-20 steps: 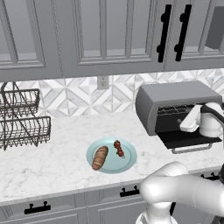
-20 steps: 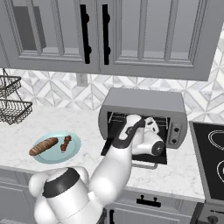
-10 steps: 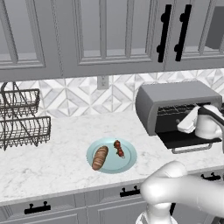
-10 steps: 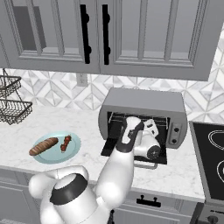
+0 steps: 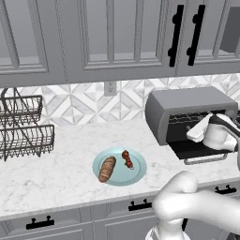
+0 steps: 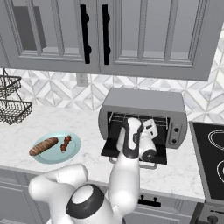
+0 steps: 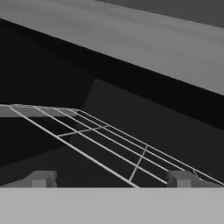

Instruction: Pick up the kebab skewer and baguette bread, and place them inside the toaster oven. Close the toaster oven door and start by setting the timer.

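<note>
My gripper (image 7: 110,179) is spread wide and empty at the toaster oven (image 6: 144,114) mouth, above its dropped door (image 6: 131,146). Pulling back carelessly, I could snag the wire rack (image 7: 109,142). Skewer (image 5: 127,159) and baguette (image 5: 107,168) lie apart on the plate (image 5: 137,174), well away.

Both base views looked down over the counter (image 5: 70,164) from either side, sharing the toaster oven (image 6: 144,105); the hand view peered closely inside it.
</note>
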You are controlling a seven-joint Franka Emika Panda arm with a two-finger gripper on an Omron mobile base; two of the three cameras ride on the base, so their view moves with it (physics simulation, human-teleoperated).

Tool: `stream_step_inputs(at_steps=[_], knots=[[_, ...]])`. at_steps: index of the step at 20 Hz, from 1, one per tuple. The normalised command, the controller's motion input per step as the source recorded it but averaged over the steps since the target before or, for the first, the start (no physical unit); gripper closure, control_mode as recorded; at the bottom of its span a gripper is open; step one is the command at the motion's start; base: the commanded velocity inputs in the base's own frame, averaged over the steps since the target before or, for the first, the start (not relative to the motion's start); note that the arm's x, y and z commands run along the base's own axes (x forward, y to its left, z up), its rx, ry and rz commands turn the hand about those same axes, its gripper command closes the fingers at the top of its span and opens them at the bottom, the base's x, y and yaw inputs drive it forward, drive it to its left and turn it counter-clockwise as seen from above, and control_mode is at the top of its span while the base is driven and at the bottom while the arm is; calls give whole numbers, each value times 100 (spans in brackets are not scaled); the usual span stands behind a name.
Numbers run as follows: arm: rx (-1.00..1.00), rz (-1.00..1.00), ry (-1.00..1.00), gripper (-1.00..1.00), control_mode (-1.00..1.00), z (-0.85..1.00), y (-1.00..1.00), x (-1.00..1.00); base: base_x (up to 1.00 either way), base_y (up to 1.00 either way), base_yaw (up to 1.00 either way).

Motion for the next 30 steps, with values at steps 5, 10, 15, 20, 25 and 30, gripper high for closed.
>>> stream_step_inputs(at_steps=[5,10,15,20,25,30], knots=[[0,-9,0,-100,-100,-12,-5,25,0,0,0],[0,-8,0,-100,-100,-11,-3,28,0,0,0],[0,-5,0,-100,-100,-14,-12,19,0,0,0],[0,-3,0,-100,-100,-20,-22,6,0,0,0],[0,0,0,100,-100,-5,-14,1,0,0,0],[0,0,2,100,-100,0,-21,0,0,0,0]])
